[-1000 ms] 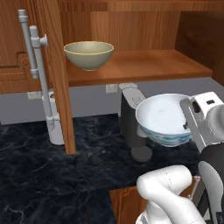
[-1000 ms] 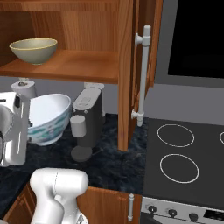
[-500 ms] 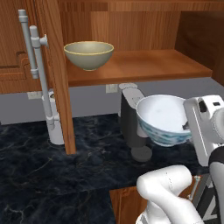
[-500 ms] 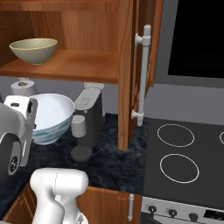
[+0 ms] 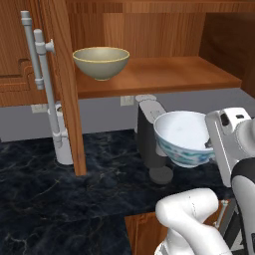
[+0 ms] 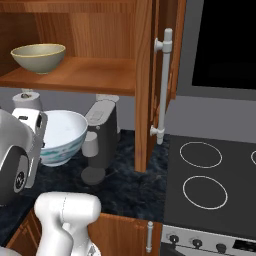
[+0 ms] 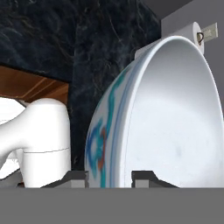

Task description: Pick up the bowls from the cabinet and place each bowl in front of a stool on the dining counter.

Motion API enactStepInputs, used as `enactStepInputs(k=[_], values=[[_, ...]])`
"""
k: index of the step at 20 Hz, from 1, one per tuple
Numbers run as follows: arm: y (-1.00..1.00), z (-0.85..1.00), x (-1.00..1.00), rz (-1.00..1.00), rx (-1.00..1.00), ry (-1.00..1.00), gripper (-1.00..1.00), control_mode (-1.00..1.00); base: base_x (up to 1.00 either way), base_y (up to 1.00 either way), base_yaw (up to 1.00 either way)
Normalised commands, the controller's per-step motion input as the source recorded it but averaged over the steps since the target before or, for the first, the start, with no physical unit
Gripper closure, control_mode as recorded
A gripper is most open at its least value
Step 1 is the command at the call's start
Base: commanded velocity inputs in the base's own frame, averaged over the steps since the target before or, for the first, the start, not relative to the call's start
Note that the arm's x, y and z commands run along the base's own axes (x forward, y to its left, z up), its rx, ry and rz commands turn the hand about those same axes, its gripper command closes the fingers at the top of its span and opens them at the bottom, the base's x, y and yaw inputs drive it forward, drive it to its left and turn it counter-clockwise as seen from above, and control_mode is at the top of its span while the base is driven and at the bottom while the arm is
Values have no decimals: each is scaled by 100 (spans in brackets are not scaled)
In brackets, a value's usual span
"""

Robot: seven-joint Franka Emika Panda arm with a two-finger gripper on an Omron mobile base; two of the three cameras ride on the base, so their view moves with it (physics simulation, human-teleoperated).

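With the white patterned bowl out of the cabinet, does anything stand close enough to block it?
The gripper clamps the white bowl with blue pattern by its rim, above the black marbled counter. The dark grey coffee machine stands right beside it; the dining counter is out of view.

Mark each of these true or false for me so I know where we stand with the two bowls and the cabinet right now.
1. The gripper is clamped on the rim of the white bowl. True.
2. The olive-tan bowl sits on the cabinet shelf. True.
3. The white bowl rests on the stovetop. False: it is held in the air over the dark counter, beside the coffee machine.
4. Both cabinet doors are closed. False: the cabinet is open, shelf exposed.
5. The olive-tan bowl lies upside down. False: it stands upright.
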Motion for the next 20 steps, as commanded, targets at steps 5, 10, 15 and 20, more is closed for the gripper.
enactStepInputs(k=[5,10,15,20], values=[[0,0,0,0,0,0,100,-100,0,0,0],[0,0,-22,0,0,0,100,100,-36,-5,-2],[0,0,0,0,0,0,100,100,-100,-16,-4],[0,0,0,0,0,0,100,100,-87,-26,-1]])
